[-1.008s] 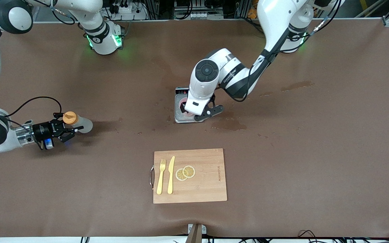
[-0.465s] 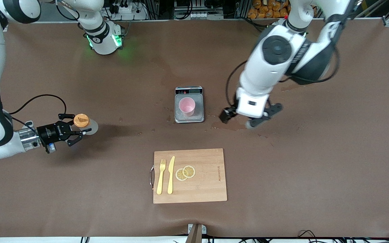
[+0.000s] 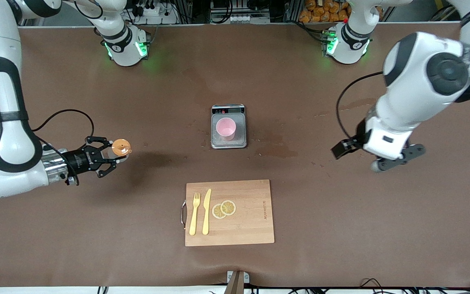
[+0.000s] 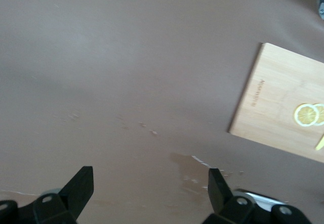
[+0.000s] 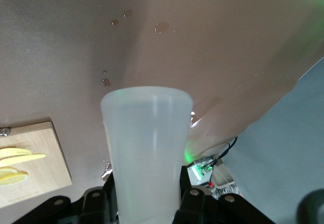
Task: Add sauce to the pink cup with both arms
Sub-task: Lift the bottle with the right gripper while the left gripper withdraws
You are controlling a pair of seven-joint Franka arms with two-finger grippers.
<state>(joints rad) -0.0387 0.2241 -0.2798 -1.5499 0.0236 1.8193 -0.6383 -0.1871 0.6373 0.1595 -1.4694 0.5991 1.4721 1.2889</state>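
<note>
Carrying step in hand, judging by the layout: right gripper (image 3: 110, 158) up over the bare brown surface (image 3: 341, 228) toward the right arm's end, jaws pinching the sauce (image 3: 120, 147), a translucent whitish squeeze bottle with a round orange cap, smooth and slightly tapered. Well apart from those jaws, toward the middle, the pink cup (image 3: 225, 128), a plain pale plastic tumbler, upright on a small steel scale (image 3: 229, 142). Left gripper (image 3: 375, 156) moving up and away from the scale over bare surface, jaws spread and empty. Next, probably: bringing the bottle over the cup, tipping the nozzle down.
</note>
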